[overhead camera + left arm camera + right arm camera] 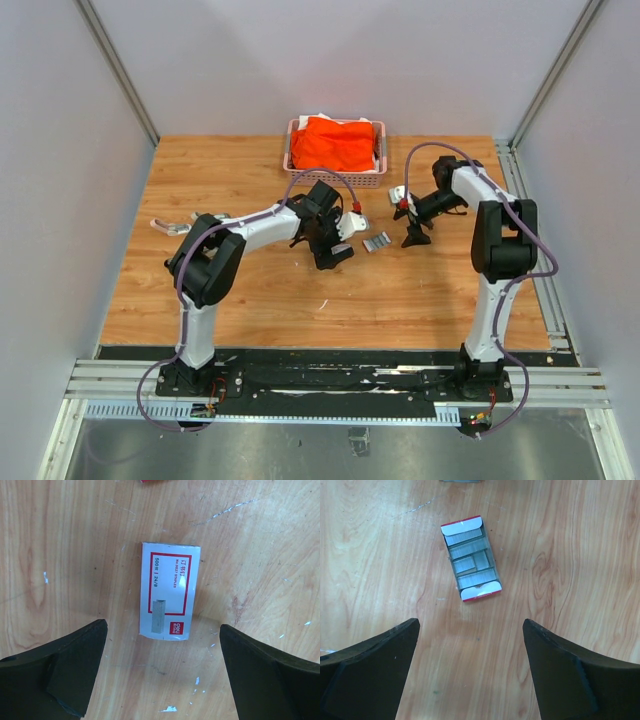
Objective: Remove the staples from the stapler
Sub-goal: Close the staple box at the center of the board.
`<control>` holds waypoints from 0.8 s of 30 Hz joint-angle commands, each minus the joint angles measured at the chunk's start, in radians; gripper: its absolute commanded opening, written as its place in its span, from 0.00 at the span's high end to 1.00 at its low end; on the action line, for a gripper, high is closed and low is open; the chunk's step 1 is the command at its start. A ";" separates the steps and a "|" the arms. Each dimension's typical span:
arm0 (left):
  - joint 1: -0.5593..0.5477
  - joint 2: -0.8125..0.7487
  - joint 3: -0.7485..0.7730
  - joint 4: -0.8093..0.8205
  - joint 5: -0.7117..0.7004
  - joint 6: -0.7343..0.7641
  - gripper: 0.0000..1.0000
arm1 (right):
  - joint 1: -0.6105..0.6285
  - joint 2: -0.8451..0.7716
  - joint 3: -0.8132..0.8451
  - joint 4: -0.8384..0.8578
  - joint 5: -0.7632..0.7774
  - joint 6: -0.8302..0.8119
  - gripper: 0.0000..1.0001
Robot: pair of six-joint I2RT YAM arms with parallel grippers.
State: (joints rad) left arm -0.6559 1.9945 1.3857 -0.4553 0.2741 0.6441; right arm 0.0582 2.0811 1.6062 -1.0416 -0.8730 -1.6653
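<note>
Pincers both gaping wide and gripping nothing, hovering mid-table.
From above, the left gripper [335, 246] and right gripper [413, 235] are flanking the staples [377, 242]. Left wrist: its fingers [75, 665] are straddling a white box [170, 590]. Right wrist: its fingers [560, 660] are framing the staples' tray [480, 594], lying just ahead; descending squarely and pinching one strip across its width looks wisest.

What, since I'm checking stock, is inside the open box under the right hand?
Silvery staple strips fill the box, lying flat in several blocks, some lengthwise and some crosswise. Anything beneath that top layer is covered, so how deep the stack goes can't be told.
</note>
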 commanded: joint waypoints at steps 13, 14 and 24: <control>0.001 0.025 0.017 -0.018 0.031 -0.090 0.09 | 0.027 0.187 0.177 -0.170 -0.025 -0.271 0.19; 0.001 0.024 0.015 -0.017 0.033 -0.093 0.09 | 0.032 0.190 0.176 -0.171 -0.024 -0.273 0.19; 0.001 0.025 0.005 -0.010 0.044 -0.119 0.10 | 0.072 0.207 0.165 -0.158 0.002 -0.260 0.19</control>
State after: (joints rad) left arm -0.6559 2.0079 1.3872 -0.4656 0.2920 0.5446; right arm 0.1005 2.2642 1.7699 -1.1755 -0.8909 -1.9160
